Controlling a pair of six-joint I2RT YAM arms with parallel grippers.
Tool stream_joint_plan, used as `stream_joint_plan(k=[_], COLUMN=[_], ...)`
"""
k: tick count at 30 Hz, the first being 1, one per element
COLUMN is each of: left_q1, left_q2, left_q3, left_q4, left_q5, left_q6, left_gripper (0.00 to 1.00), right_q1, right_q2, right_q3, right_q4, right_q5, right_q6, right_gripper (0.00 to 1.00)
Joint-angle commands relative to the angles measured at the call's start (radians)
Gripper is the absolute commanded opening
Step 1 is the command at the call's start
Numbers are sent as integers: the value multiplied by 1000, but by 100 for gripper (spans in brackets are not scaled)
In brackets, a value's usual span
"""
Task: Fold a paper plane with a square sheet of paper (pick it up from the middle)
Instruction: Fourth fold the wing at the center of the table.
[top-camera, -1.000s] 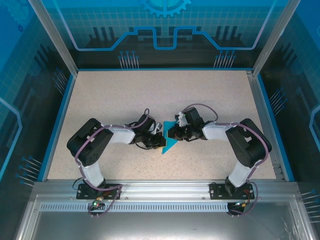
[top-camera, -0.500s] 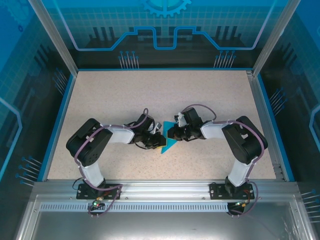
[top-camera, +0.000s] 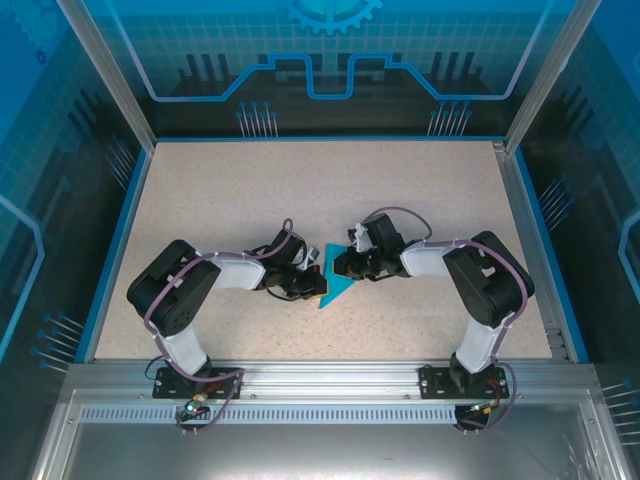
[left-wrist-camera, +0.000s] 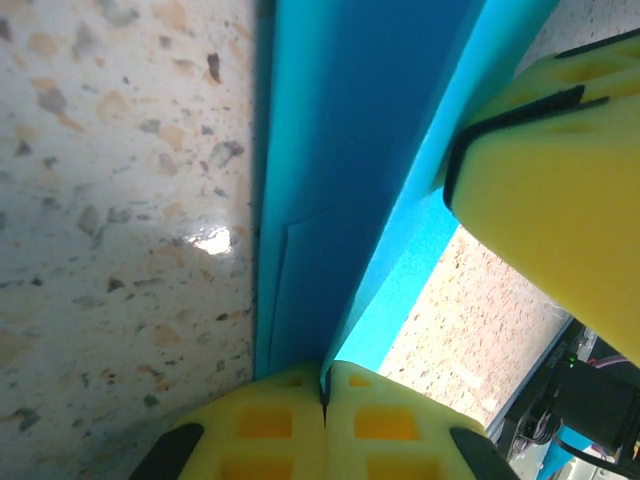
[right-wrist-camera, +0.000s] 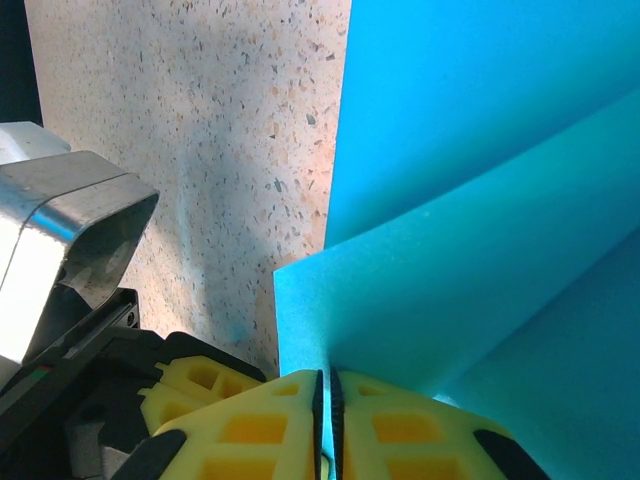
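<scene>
The square sheet of paper (top-camera: 338, 290) is cyan-blue and folded into a layered wedge whose point faces the near edge, at the middle of the table. My left gripper (top-camera: 318, 287) reaches it from the left and my right gripper (top-camera: 343, 268) from the right. In the left wrist view the yellow left gripper (left-wrist-camera: 323, 385) is shut on a raised fold of the paper (left-wrist-camera: 340, 150), with a right finger (left-wrist-camera: 560, 170) just beyond. In the right wrist view the right gripper (right-wrist-camera: 327, 385) is slightly open around a standing flap of the paper (right-wrist-camera: 480, 200).
The speckled beige table (top-camera: 250, 200) has a blue rim and clear walls on three sides. Both arm bases sit on the metal rail (top-camera: 320, 385) at the near edge. The left gripper's body (right-wrist-camera: 70, 230) lies close beside the right fingers.
The left arm's elbow has swung a little to the left and the paper's near point has shifted slightly left and nearer. The right arm edged left, then held.
</scene>
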Motion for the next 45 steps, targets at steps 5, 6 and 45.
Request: stream_joint_plan(k=[5,6,45], left_q1=[21,24,59], left_q2=[-20,-19,87], left_q3=[4,4,68], left_q4=[-46,-47,-114], left_q5=[22,21,110], left_q6=[-71,-77,-16], left_gripper=[0,0,0], right_q1=[-3,-2,16], right_q2=[26,30,47], right_q3=[25,29,57], right_q4=[25,23,2], right_q5=[-44,-45,36], right_q6=[5,3,20], right_gripper=[15,15,17])
